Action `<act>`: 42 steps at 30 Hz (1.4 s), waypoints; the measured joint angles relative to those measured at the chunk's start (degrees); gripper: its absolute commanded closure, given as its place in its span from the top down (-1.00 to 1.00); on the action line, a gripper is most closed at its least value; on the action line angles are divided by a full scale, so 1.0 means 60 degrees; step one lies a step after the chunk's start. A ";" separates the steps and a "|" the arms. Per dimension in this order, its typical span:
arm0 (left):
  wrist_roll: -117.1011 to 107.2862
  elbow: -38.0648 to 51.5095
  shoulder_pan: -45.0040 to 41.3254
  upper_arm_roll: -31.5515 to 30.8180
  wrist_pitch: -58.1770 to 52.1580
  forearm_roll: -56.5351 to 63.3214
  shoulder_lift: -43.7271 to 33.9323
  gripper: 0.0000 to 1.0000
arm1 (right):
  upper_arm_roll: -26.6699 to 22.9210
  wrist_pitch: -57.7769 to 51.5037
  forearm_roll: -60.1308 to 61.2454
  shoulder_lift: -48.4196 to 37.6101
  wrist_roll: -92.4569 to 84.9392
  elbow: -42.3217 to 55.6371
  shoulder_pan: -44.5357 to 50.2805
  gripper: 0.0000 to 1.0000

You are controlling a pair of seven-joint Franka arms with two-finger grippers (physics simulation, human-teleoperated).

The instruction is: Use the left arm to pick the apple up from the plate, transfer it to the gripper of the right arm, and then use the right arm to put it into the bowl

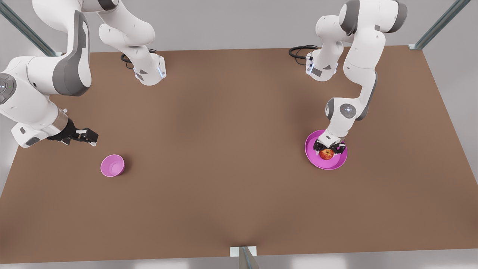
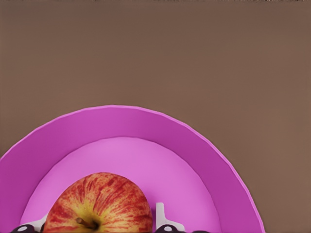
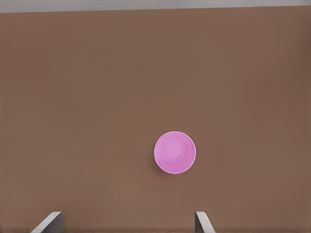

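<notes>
Close to the lens in the left wrist view, one apple (image 2: 99, 204), red with yellow patches, sits in the pink plate (image 2: 204, 150), with a white fingertip (image 2: 160, 218) of the left gripper standing on each side of it. Whether those tips press the fruit cannot be told.

Going left to right across the front view: the right arm (image 1: 41, 82) waits at the front view's left, its right gripper (image 1: 84, 136) hanging above the brown table (image 1: 224, 157), near the bowl (image 1: 112, 165) but not over it. In the right wrist view its two fingertips (image 3: 48, 223) stand wide apart and hold nothing, and the bowl (image 3: 175, 152) lies empty on the table beyond them. Bare tabletop separates bowl from plate.

At the front view's right, the left arm (image 1: 358, 74) reaches down into the plate (image 1: 317, 158), where the left gripper (image 1: 328, 148) straddles the apple (image 1: 326, 154).

Count: two arms, two grippers, one bowl, one plate, one apple. A black cable (image 1: 300, 50) coils by each arm base at the table's far edge.
</notes>
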 measured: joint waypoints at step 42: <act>0.7971 0.8979 -0.0833 -0.4218 -0.8569 -1.3360 0.1866 0.46 | 0.0436 0.1637 1.3557 0.3862 -0.3334 -0.1003 0.1042 1.00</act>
